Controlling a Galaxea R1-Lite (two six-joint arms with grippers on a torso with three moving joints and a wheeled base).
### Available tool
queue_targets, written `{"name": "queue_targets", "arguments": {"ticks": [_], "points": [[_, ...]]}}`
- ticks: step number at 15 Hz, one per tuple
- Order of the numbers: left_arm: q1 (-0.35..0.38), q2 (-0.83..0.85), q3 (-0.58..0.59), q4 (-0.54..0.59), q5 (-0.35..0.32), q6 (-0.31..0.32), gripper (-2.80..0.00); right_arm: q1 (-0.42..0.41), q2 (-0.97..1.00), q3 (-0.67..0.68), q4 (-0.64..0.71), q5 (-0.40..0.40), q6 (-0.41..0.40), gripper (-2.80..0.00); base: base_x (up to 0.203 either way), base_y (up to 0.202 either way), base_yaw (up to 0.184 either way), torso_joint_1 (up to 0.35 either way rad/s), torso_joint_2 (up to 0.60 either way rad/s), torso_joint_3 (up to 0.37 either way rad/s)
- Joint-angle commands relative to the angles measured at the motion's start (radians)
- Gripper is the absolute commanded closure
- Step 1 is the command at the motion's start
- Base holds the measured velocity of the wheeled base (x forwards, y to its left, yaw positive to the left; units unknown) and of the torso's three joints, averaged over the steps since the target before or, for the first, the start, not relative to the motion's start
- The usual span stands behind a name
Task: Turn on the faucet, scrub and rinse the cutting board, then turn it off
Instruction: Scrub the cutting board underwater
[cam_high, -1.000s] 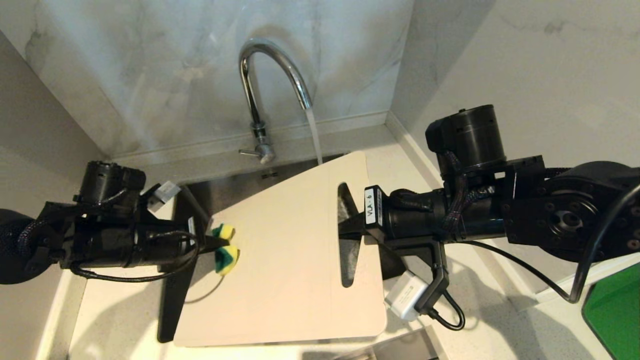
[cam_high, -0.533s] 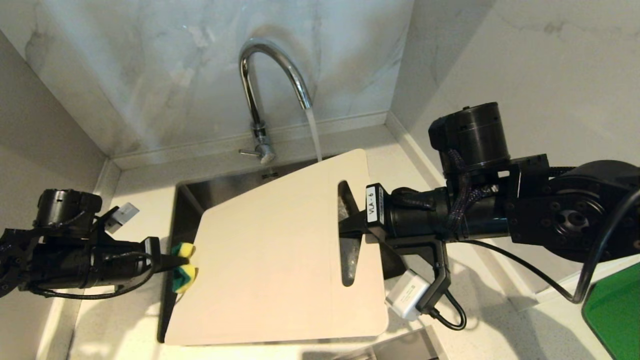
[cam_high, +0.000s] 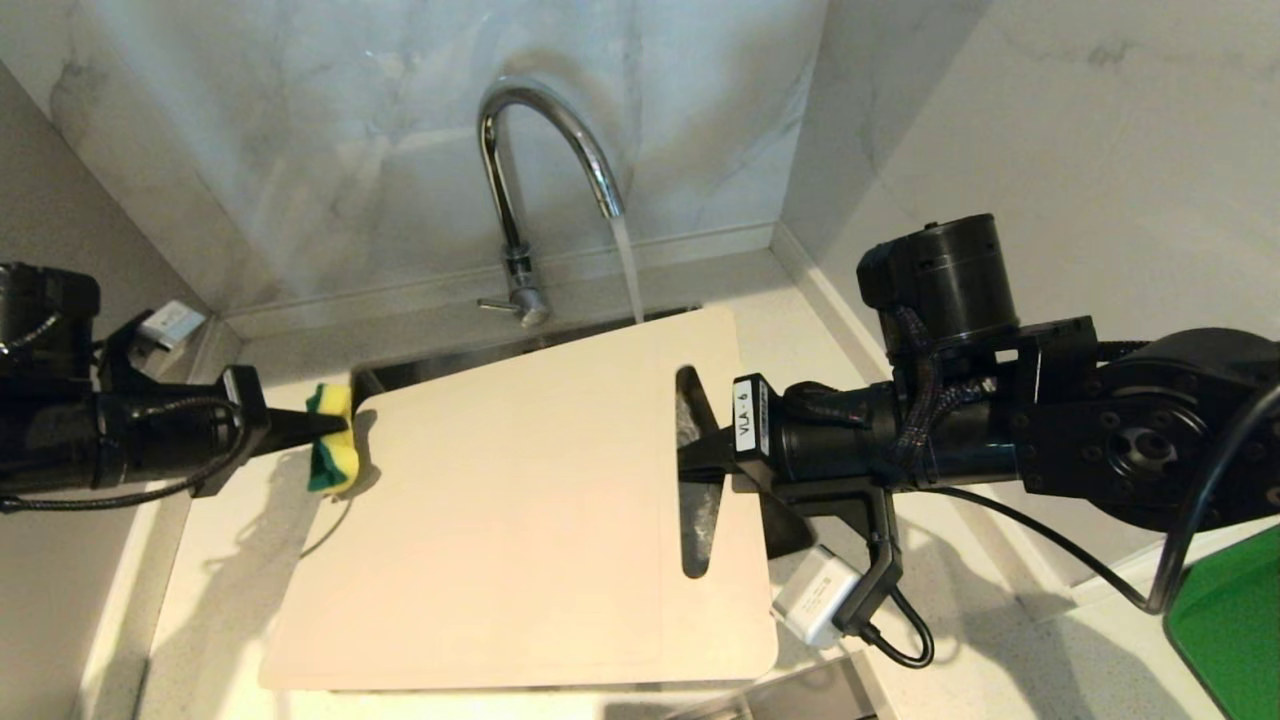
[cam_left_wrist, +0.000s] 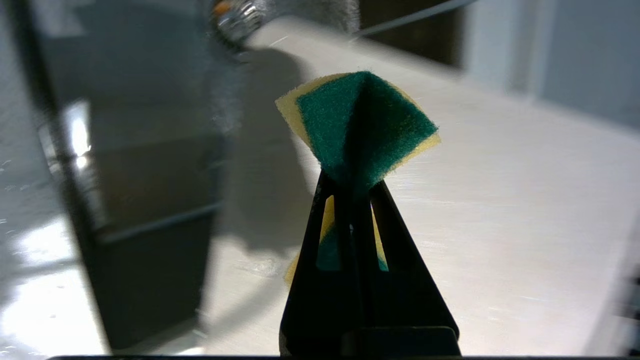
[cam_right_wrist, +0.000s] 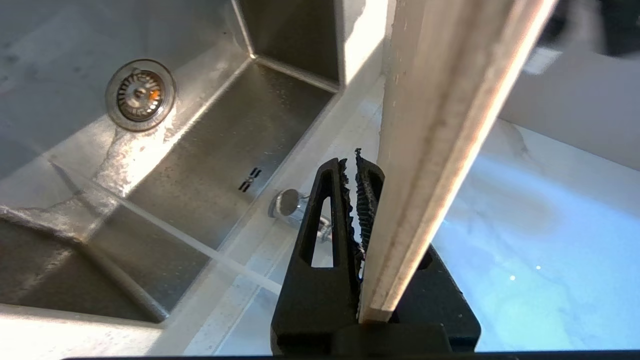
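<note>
Water runs from the chrome faucet (cam_high: 545, 140) into the sink (cam_right_wrist: 210, 150) just past the far edge of the beige cutting board (cam_high: 520, 520). The board hangs tilted over the sink, and my right gripper (cam_high: 700, 465) is shut on its end strip beside the handle slot; the board's edge (cam_right_wrist: 440, 125) lies along that gripper (cam_right_wrist: 356, 165). At the board's far left corner my left gripper (cam_high: 340, 432) is shut on a folded green-and-yellow sponge (cam_high: 332, 462). From the left wrist the sponge (cam_left_wrist: 357, 125) sticks out beyond the gripper (cam_left_wrist: 352, 182) over the board's face (cam_left_wrist: 475, 225).
The sink's drain (cam_right_wrist: 140, 95) and the faucet's base (cam_right_wrist: 287, 205) show under the board. Marble walls close in behind and on the right. A green object (cam_high: 1230, 620) sits on the counter at the near right. White counter (cam_high: 230, 560) lies left of the sink.
My left arm has pulled back to the left, taking the sponge from the board's middle left to its far left corner. The board's near left corner has swung out leftward. The right arm has stayed.
</note>
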Motion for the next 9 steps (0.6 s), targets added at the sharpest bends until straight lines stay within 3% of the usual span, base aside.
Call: {"name": "queue_targets", "arguments": {"ticks": [1,3,9], "points": [[-0.001,-0.089,-0.106,0.058,-0.01,-0.022,0.0,0.0,0.002,0.004,0.003,-0.001,-0.013,0.0,0.0,0.0,0.0,0.0,0.0,0.0],[0.0,-0.115,-0.159,0.078,-0.01,-0.027,0.0,0.0,-0.001,0.01,0.004,-0.004,-0.013,0.0,0.0,0.0,0.0,0.0,0.0,0.0],[-0.05,-0.13,-0.175,0.078,-0.018,-0.033,0.0,-0.001,-0.018,0.053,0.004,-0.066,0.016,0.0,0.0,0.0,0.0,0.0,0.0,0.0]]}}
